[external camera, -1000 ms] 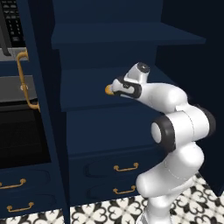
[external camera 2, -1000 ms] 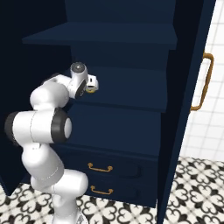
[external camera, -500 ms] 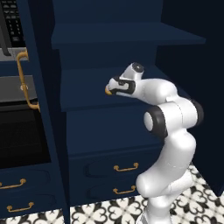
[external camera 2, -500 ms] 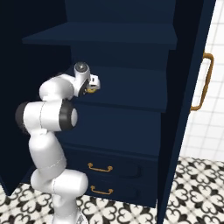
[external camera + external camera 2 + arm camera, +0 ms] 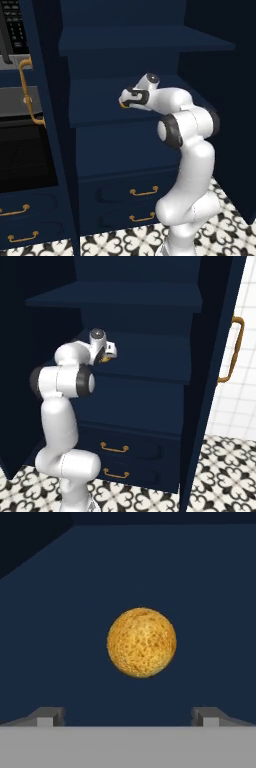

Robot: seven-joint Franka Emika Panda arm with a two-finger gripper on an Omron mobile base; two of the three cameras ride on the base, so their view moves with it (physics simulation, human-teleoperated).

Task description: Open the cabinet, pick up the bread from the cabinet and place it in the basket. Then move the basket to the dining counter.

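Fingers [image 5: 50, 716] stand wide apart with nothing between them, aimed into the tall navy-blue cabinet [image 5: 145, 40]. Straight ahead, centred between them but still apart, the small round golden-orange bread [image 5: 141, 642] sits on the navy middle shelf [image 5: 150, 363], so a straight advance should bracket it.

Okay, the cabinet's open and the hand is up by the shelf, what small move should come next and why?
Probably ease the gripper straight forward toward the bread. In the hand view the bun sits centred ahead between the two wide-apart fingertips, apart from them, so it is lined up but not yet within the grasp. Close only once the fingers flank it.
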